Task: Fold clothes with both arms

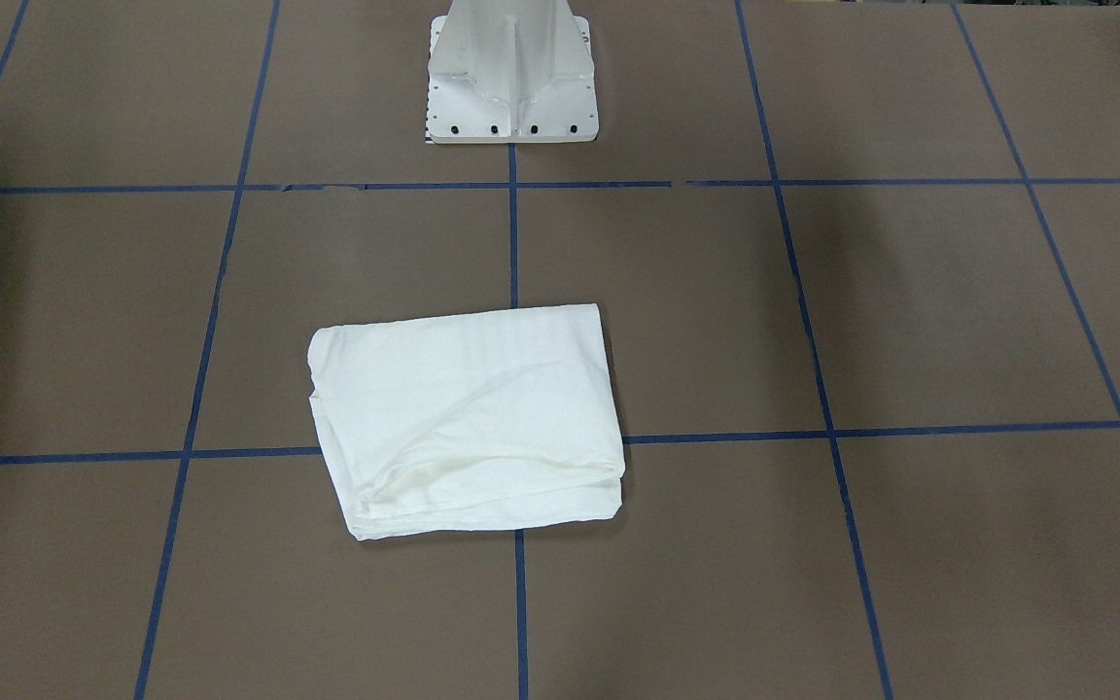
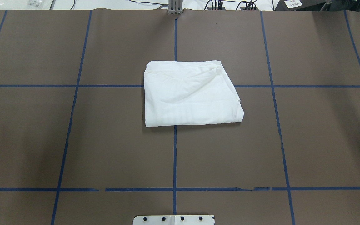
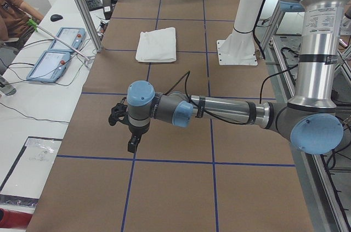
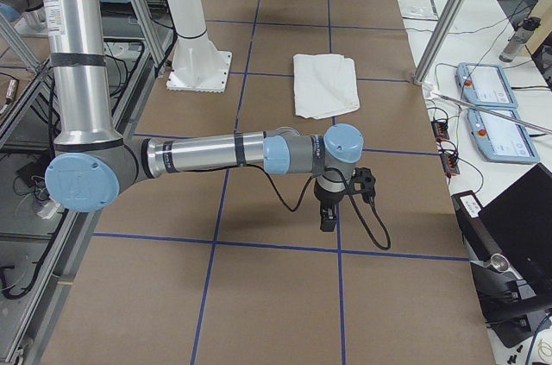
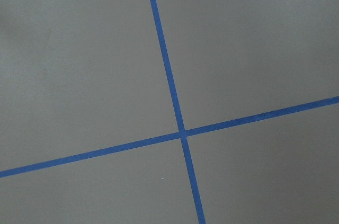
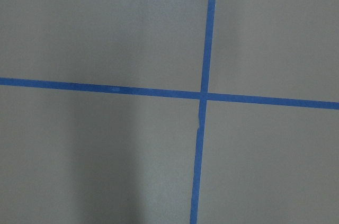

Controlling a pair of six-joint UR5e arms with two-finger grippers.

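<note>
The clothes [image 2: 189, 93] are one white garment folded into a compact rectangle, lying flat in the middle of the brown table; it also shows as a white bundle [image 1: 468, 418], [image 3: 157, 44], [image 4: 324, 84]. No print or collar shows. The left gripper [image 3: 133, 144] hangs over bare table far from the clothes, near the table's left end, seen only in the exterior left view. The right gripper [image 4: 329, 217] hangs likewise near the right end, seen only in the exterior right view. I cannot tell whether either is open or shut. Both wrist views show only table and blue tape.
Blue tape lines [image 2: 175, 156] divide the brown table into squares. The white pedestal base [image 1: 511, 78] stands at the robot's side of the table. Teach pendants [image 3: 55, 59] lie on a side bench, where a person's arm [image 3: 13, 10] shows.
</note>
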